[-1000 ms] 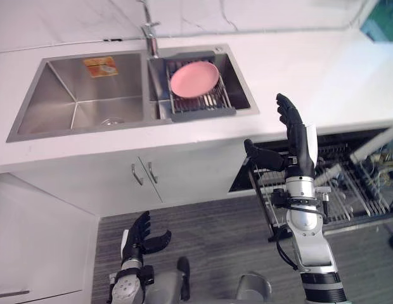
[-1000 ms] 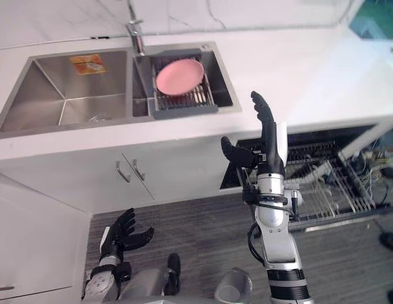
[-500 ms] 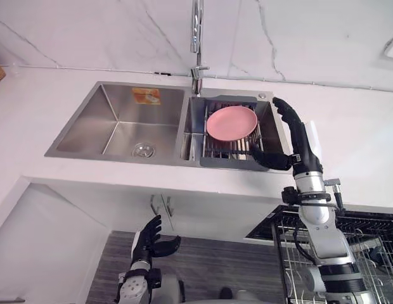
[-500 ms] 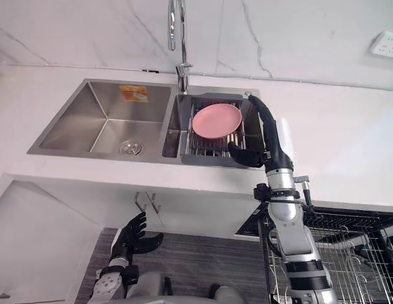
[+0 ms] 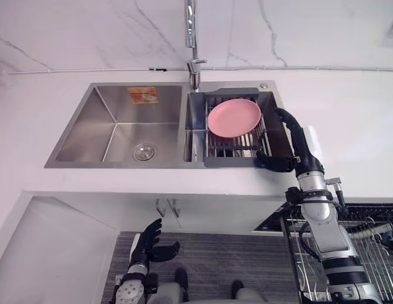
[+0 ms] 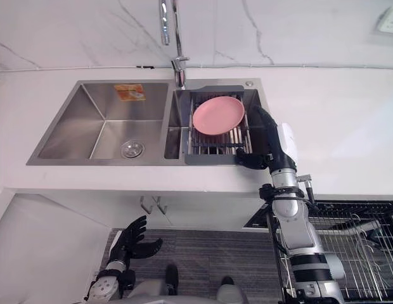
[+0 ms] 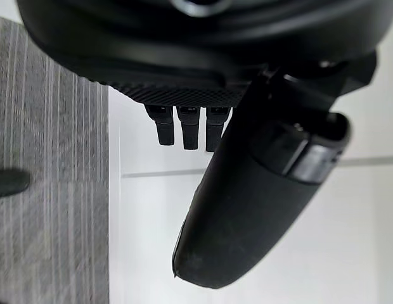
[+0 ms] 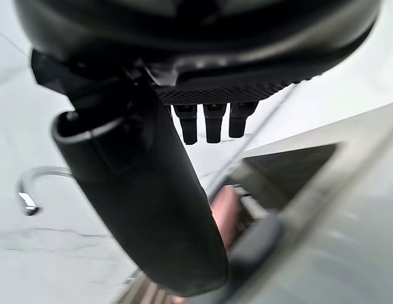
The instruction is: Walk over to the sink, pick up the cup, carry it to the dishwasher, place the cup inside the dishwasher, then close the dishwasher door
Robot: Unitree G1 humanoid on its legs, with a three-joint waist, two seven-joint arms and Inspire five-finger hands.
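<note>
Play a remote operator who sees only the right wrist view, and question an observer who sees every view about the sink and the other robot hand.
Operator: What is the pink blur in my view?
Observer: A pink plate lying on a dark rack in the sink's right basin.
Operator: Where is the left robot hand?
Observer: The left robot hand hangs open, low by the cabinet doors, holding nothing.

From the head, my two eyes look steeply down, sharing the sink (image 5: 114, 123) beside the right hand (image 5: 300, 149). Each wrist camera looks along its own hand from very close; the one on the left hand (image 7: 247, 209) faces mostly the white cabinet front.
</note>
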